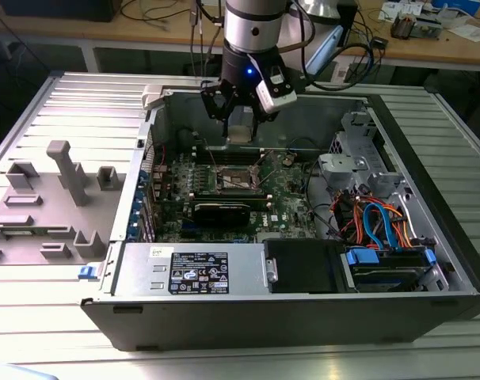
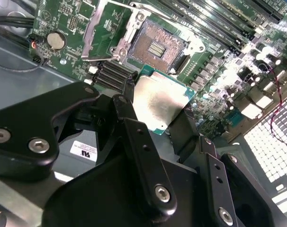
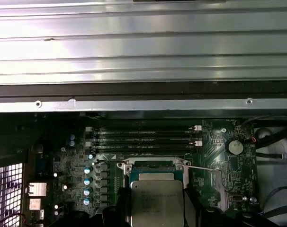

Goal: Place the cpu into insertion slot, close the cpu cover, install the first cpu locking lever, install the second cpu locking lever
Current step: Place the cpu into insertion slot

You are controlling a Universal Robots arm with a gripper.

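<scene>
so the gripper (image 2: 158,108) has its fingers clamped on two opposite edges of the cpu (image 2: 157,100), with the chip held flat and its silvery side facing the wrist. The insertion slot (image 2: 155,47) sits just beyond the fingertips, bare and not touching the chip yet. Its edges look roughly square to the chip's, and the cpu cover (image 2: 89,33) is swung open off to one side

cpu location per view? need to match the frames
Exterior view: cpu held in the end effector, above the board inside the open case.
Second wrist view: cpu between the dark fingers, beside the insertion slot.
First wrist view: cpu overlapping the insertion slot's near edge.
Shared landmark: the empty insertion slot.
</scene>
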